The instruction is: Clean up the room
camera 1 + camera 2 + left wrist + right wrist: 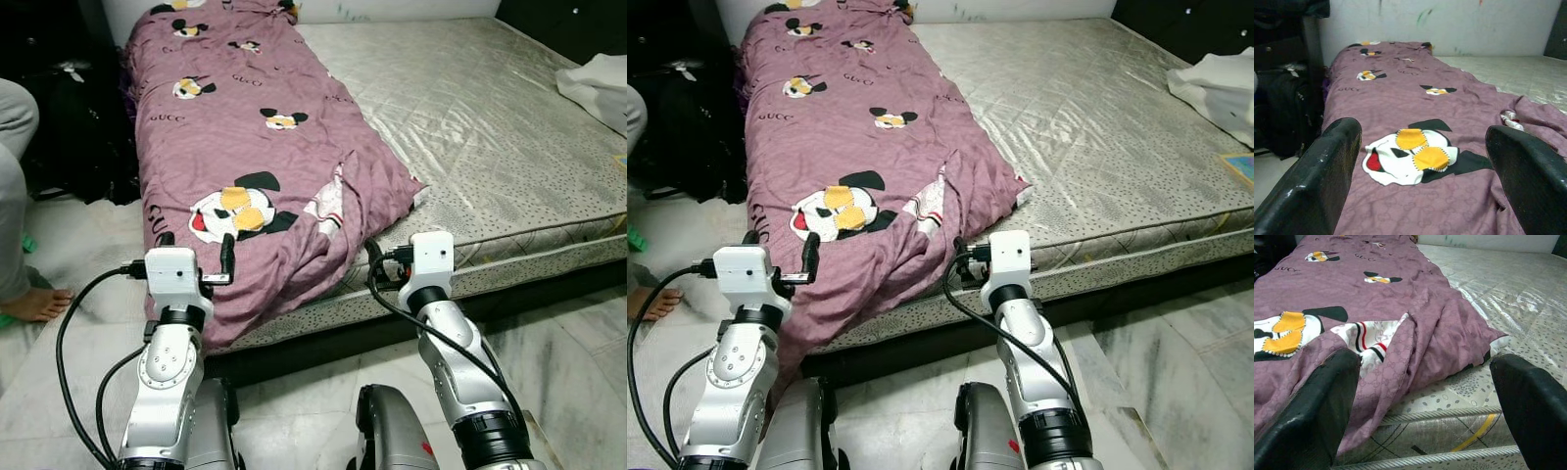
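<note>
Clearly both grippers are hovering at the mattress [509,127] foot edge with jaws spread wide and empty, the left gripper [196,257] over the hanging purple blanket [245,147], the right gripper [377,262] beside its loose corner. Further up the mattress the blanket is lying rumpled along the robot's left side, so each gripper is probably needing a deep pinch of hem before lifting evenly.

Even, soft indoor light fills the room, with a pale sheen of glare on the mattress [490,127]. The head views are sharp; deep shadow swallows the dark corner beside the bed. In both wrist views the near black fingers [1308,181] loom blurred, slightly grainy.
</note>
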Tool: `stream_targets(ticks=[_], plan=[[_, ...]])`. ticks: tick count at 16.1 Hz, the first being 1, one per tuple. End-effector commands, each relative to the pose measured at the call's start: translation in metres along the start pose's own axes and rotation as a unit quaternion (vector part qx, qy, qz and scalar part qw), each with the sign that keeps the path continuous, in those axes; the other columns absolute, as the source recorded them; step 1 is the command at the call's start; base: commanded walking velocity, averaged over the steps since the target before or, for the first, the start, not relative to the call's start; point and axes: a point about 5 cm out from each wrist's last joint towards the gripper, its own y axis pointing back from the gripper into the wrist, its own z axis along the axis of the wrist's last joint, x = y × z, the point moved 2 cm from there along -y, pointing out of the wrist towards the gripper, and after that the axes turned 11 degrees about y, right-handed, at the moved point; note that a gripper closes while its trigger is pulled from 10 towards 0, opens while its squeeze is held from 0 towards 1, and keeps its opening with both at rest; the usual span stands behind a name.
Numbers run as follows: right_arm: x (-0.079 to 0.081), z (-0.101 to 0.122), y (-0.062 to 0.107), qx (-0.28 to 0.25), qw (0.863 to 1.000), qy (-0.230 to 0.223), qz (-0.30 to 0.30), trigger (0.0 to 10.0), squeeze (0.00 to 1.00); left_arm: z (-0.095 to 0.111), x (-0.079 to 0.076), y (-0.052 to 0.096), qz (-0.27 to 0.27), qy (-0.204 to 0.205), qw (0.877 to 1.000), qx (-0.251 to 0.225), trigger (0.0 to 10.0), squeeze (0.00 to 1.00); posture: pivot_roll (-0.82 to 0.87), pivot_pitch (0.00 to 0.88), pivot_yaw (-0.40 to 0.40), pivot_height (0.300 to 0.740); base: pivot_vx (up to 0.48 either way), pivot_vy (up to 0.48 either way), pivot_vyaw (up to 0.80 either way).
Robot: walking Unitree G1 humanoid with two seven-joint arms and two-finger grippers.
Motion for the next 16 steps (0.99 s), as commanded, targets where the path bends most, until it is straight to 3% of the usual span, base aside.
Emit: stream_targets(ticks=[1, 11, 14, 16], plan=[[0.0003, 0.0008, -0.0014, -0.001, 1.0, 0.001, 0.0, 10.0, 0.0, 0.0026, -0.0008, 0.0, -0.004, -0.001, 1.0, -0.005, 10.0, 0.0, -0.06, 0.107, -0.048, 0.564, 0.375, 0.0, 0.0], [0.0012, 0.0009, -0.0009, -0.001, 1.0, 0.001, 0.004, 10.0, 0.0, 0.0005, -0.0031, 0.0002, -0.006, 0.002, 1.0, -0.001, 10.0, 0.0, -0.07, 0.113, -0.049, 0.564, 0.369, 0.0, 0.0], [0.0017, 0.0015, -0.0012, -0.003, 1.0, 0.007, 0.008, 10.0, 0.0, 0.0006, -0.0048, -0.0007, -0.001, 0.003, 1.0, -0.002, 10.0, 0.0, -0.07, 0.113, -0.049, 0.564, 0.0, 0.0, 0.0], [0.0045, 0.0031, -0.0018, -0.008, 1.0, 0.022, 0.014, 10.0, 0.0, -0.0004, -0.0051, -0.0014, 0.001, 0.0, 1.0, 0.0, 10.0, 0.0, -0.07, 0.11, -0.049, 0.564, 0.0, 0.0, 0.8]])
